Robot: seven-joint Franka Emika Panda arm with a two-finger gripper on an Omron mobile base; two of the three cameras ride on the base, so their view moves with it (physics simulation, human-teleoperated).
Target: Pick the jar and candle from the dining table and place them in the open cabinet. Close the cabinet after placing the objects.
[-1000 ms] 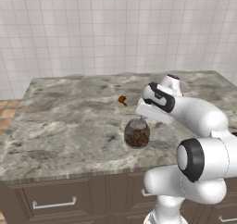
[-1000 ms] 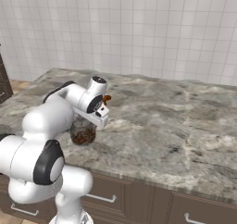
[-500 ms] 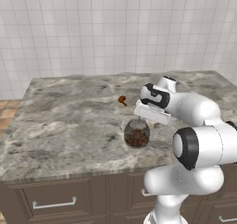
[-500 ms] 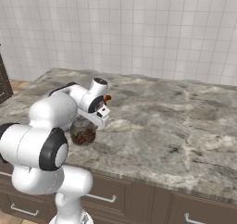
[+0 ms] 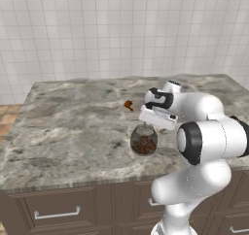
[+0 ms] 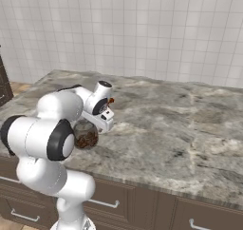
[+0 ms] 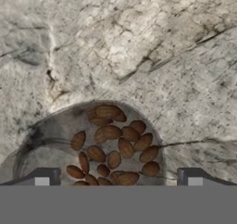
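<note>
Near the front edge of the dining table [image 5: 73,132], the jar [image 5: 144,141] is standing upright on the marble, with the gripper [image 7: 118,176] hanging just above it, jaws spread wide and holding nothing. In the hand view the two fingertips [image 7: 42,177] are sitting either side of the jar's round body. It is looking like a squat, clear glass vessel, narrower at the neck, filled with brown oval lumps much like nuts or beans. Being glass, it is probably rigid, smooth and rather slippery, moderately heavy with its filling, and liable to crack if knocked or dropped. The narrower neck is probably offering the surest hold, square across it, with moderate squeeze. The candle [image 5: 129,105] is lying further back on the slab, apart from the jar.
</note>
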